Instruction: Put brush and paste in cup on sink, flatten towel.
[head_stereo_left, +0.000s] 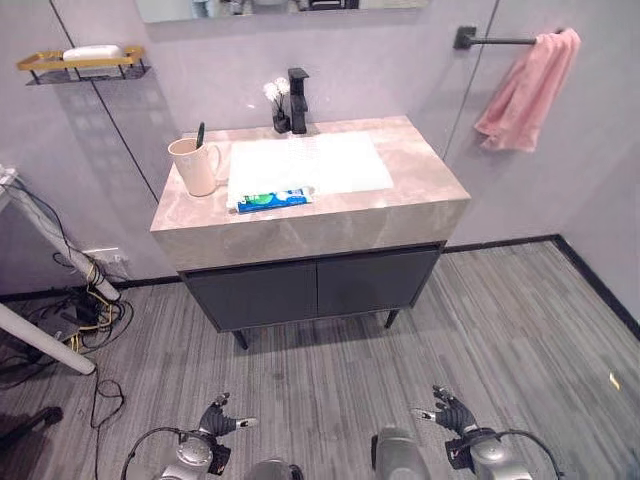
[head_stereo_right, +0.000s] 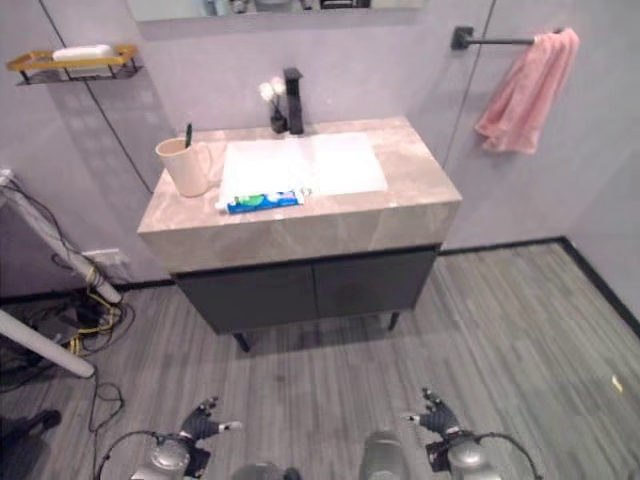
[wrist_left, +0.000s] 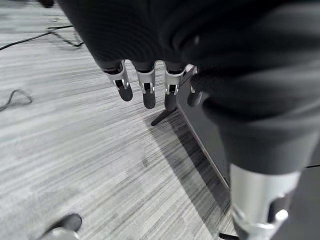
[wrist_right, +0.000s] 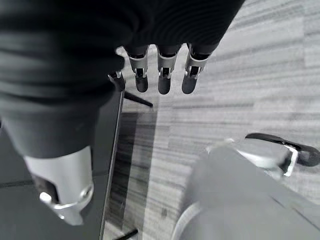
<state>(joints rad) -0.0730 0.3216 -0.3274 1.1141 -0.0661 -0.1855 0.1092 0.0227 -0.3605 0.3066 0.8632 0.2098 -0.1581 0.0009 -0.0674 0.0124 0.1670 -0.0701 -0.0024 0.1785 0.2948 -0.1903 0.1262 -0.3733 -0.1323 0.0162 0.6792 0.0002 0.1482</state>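
Left hand (head_stereo_left: 215, 425): fingers (wrist_left: 148, 92) hang straight and relaxed, spread, nothing in them. Right hand (head_stereo_left: 455, 415): fingers (wrist_right: 162, 80) likewise straight and loose, nothing held. Both hands low over the grey plank floor (head_stereo_left: 500, 310), in front of the vanity cabinet (head_stereo_left: 315, 285) and well apart from it, left hand toward its left door, right hand toward its right door.

Task items relative to the cabinet:
- tabletop (head_stereo_left: 420, 185): beige stone slab on top of the cabinet, white basin (head_stereo_left: 310, 165) sunk in its middle.
- cup (head_stereo_left: 195, 167): beige mug, upright on the tabletop at the cabinet's left end, just beside the basin's left edge.
- brush (head_stereo_left: 200, 134): dark handle sticking up out of the cup, so already inside it.
- paste (head_stereo_left: 273, 200): blue-green tube lying flat at the front edge of the tabletop, touching the basin's front-left corner, near the cup but apart from it.
- towel (head_stereo_left: 530, 90): pink, bunched and draped unevenly over the dark rail (head_stereo_left: 495, 40) on the wall, above and to the right of the cabinet; not flattened.

Rest: black faucet (head_stereo_left: 298, 100) at the back of the tabletop, small vase with white flowers (head_stereo_left: 277, 105) just beside it. Gold wall shelf (head_stereo_left: 80, 62) up left of the cabinet.
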